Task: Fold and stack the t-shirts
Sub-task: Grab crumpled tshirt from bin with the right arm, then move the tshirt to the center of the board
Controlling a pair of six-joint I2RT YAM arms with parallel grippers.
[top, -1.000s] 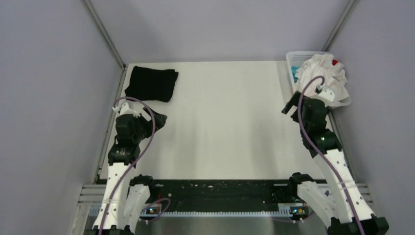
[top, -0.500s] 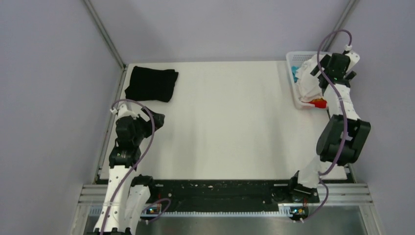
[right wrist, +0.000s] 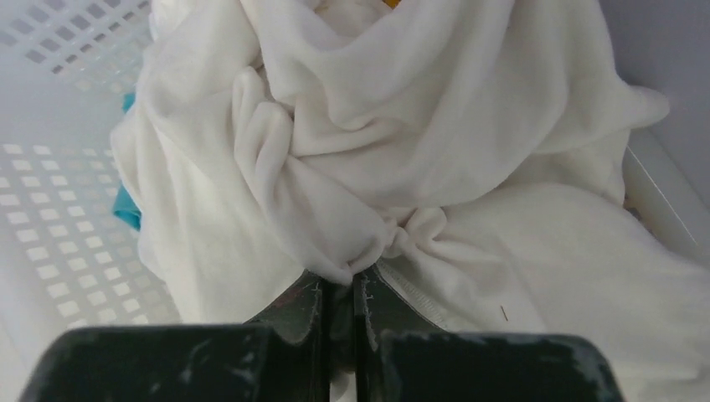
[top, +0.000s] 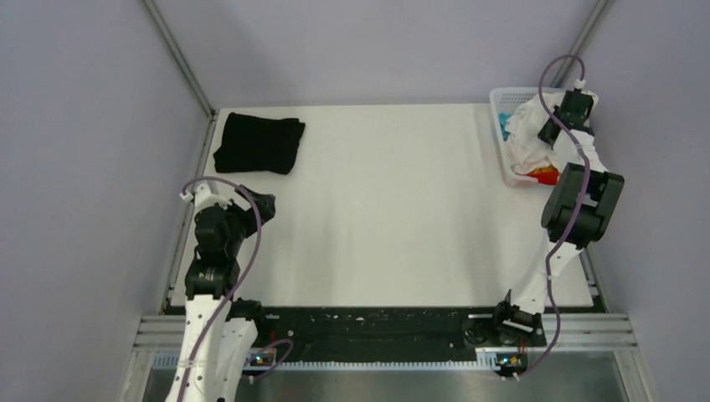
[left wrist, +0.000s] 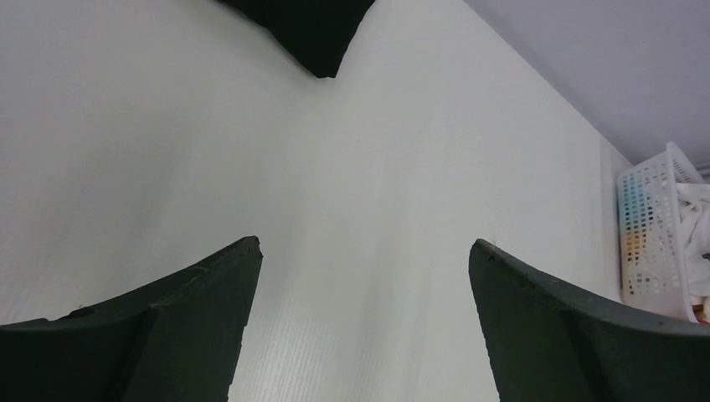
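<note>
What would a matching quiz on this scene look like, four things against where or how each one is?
Things:
1. black t-shirt
2. white t-shirt
3. left gripper
4. basket

Places or states:
A. far right corner of the table
B. folded, far left of the table
C. open, over bare table
D. bunched in the basket, pinched by the right gripper

Pairs: 1-B, 2-D, 3-C, 4-A

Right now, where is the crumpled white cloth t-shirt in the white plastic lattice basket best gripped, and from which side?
On a bunched fold of the white t-shirt, from above: it lies heaped, and basket walls block the sides. The right gripper pinches such a fold.
</note>
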